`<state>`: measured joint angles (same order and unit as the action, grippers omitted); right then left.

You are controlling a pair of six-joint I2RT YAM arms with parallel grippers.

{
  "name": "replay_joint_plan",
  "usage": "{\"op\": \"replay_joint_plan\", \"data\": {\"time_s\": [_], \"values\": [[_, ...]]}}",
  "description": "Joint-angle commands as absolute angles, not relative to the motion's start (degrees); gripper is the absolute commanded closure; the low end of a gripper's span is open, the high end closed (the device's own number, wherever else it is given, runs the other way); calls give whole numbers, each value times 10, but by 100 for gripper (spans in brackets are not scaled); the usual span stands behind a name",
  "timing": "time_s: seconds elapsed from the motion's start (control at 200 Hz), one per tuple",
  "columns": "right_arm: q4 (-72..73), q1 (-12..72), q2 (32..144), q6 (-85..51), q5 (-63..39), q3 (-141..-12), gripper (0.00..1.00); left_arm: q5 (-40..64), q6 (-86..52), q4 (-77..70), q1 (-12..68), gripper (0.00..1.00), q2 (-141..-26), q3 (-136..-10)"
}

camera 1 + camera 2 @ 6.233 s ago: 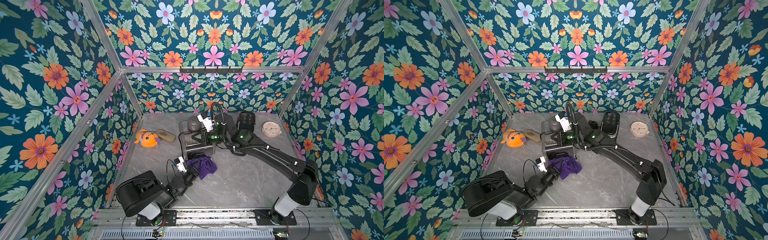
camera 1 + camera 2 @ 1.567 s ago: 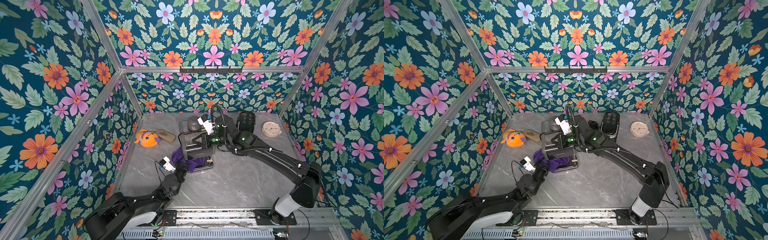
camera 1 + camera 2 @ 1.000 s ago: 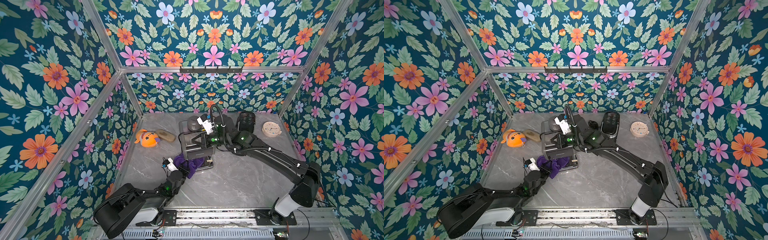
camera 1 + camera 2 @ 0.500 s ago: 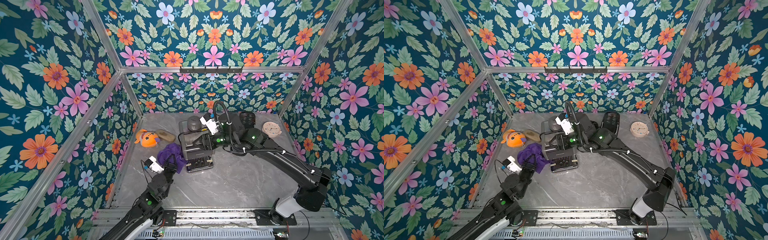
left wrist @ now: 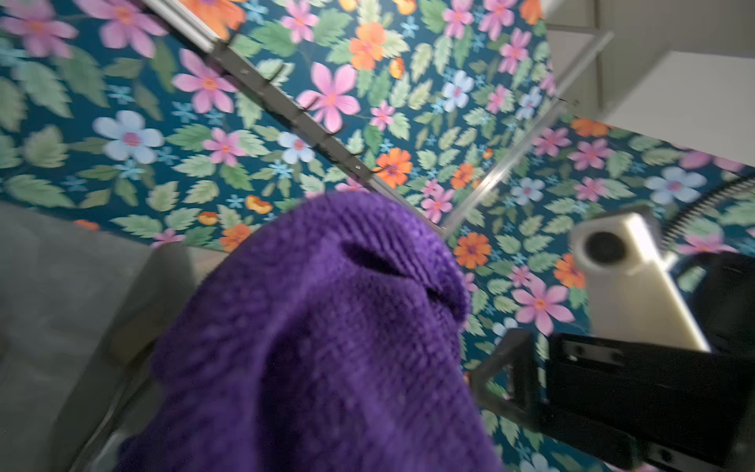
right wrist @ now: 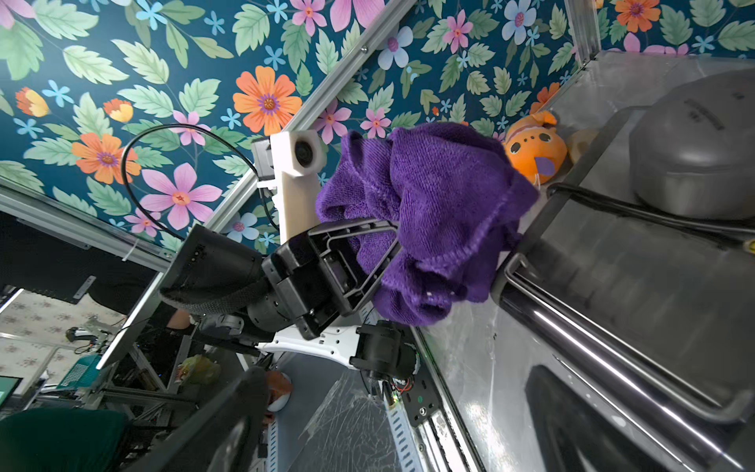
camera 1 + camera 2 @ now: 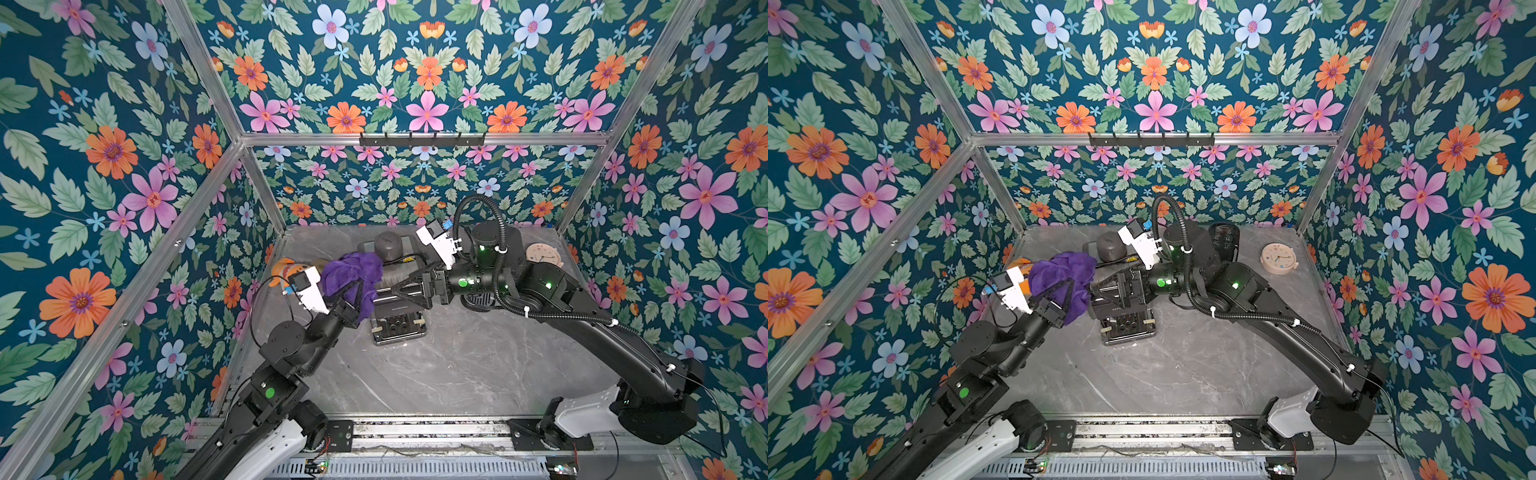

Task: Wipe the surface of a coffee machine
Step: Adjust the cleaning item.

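Observation:
The black coffee machine (image 7: 400, 305) (image 7: 1121, 305) stands mid-table, its drip tray toward the front. My left gripper (image 7: 356, 289) (image 7: 1065, 293) is raised beside the machine's left side and is shut on a bunched purple cloth (image 7: 351, 272) (image 7: 1061, 272). The cloth (image 6: 441, 212) hangs in the air beside the machine's upper left edge (image 6: 613, 294) and fills the left wrist view (image 5: 327, 347), hiding the left fingers there. My right gripper (image 7: 409, 289) (image 7: 1115, 291) hovers over the machine's top from the right, jaws spread wide with nothing between them.
An orange plush toy (image 7: 284, 268) lies left of the machine, partly behind the left wrist. A grey dome (image 7: 390, 246) sits on top of the machine, at the back. A round clock (image 7: 1278, 258) and a black ribbed device (image 7: 1224, 239) lie at the back right. Floral walls enclose three sides.
My left arm has carried the cloth from the machine's front, round its left side and up to its top edge. My right gripper has opened and drawn back to the right.

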<state>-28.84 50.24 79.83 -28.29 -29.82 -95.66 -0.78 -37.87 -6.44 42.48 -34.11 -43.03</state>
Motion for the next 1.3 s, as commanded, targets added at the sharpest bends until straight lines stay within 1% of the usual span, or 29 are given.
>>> {"op": "replay_joint_plan", "data": {"time_s": [0.0, 0.095, 0.225, 0.35, 0.525, 0.655, 0.74, 0.835, 0.88, 0.975, 1.04, 1.1, 1.15, 1.175, 1.19, 1.295], "values": [[-239, 503, 787, -300, -329, -954, 1, 144, -355, -175, 424, 100, -375, -451], [-222, 503, 778, -308, -336, -947, 1, 192, -368, -230, 424, 100, -404, -453], [-224, 498, 767, -323, -302, -941, 1, 242, -394, -308, 424, 100, -432, -442], [-229, 490, 760, -346, -269, -935, 1, 277, -416, -366, 424, 100, -446, -427], [-272, 489, 779, -357, -260, -961, 1, 314, -444, -437, 424, 100, -457, -413], [-256, 487, 778, -369, -259, -954, 1, 338, -452, -446, 425, 100, -470, -417], [-240, 483, 776, -378, -263, -947, 5, 350, -457, -450, 426, 100, -477, -419], [-218, 478, 772, -387, -277, -939, 15, 345, -448, -431, 426, 100, -475, -420], [-211, 476, 770, -389, -282, -935, 23, 336, -439, -412, 426, 100, -471, -421], [-211, 472, 768, -389, -293, -932, 51, 314, -417, -362, 426, 100, -460, -421], [-208, 469, 762, -391, -296, -925, 65, 313, -410, -346, 426, 100, -452, -420], [-201, 465, 756, -393, -299, -916, 79, 314, -409, -341, 426, 95, -443, -417], [-198, 463, 751, -394, -300, -911, 94, 308, -408, -336, 426, 90, -434, -413], [-197, 463, 748, -394, -300, -907, 98, 303, -407, -331, 425, 87, -429, -412], [-196, 463, 746, -394, -300, -906, 100, 300, -407, -329, 426, 85, -426, -410], [-190, 462, 733, -390, -297, -896, 100, 267, -397, -295, 426, 66, -401, -410]]}}
